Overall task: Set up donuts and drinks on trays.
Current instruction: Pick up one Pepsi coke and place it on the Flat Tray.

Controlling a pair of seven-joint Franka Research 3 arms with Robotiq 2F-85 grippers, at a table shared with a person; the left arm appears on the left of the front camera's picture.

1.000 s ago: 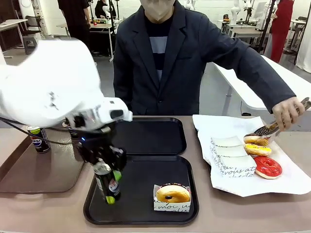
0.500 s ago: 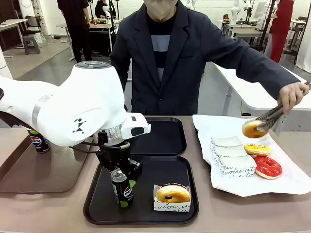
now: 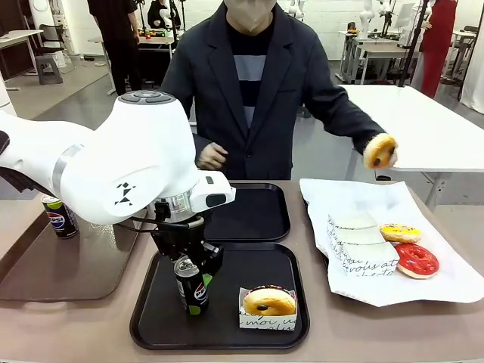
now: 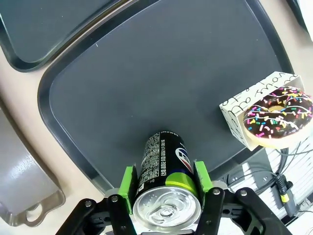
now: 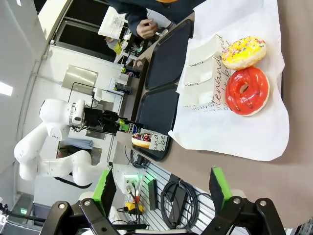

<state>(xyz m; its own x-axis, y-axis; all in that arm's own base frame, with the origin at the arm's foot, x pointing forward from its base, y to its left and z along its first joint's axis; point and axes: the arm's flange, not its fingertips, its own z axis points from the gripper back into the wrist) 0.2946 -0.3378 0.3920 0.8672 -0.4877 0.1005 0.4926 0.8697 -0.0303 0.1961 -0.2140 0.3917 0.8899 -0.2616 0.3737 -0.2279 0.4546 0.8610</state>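
My left gripper (image 3: 190,274) is shut on a black soda can (image 3: 193,289), held upright over the left part of the near black tray (image 3: 249,265); I cannot tell whether its base touches the tray. In the left wrist view the green pads (image 4: 128,182) clamp the can (image 4: 164,159). A chocolate donut (image 3: 268,302) in a white paper holder sits at the tray's front right, and the wrist view shows its sprinkles (image 4: 279,117). The far black tray (image 3: 246,212) is bare. My right gripper (image 5: 161,188) stands open, far from everything.
The person holds a glazed donut (image 3: 380,151) up above the white paper (image 3: 446,280). A yellow donut (image 3: 401,233), a red donut (image 3: 417,259) and paper holders (image 3: 361,246) lie on it. Another can (image 3: 59,215) stands on the brown tray (image 3: 60,272) at left.
My left gripper carried the can to the right over the near tray. The person lifted a donut off the white paper into the air.
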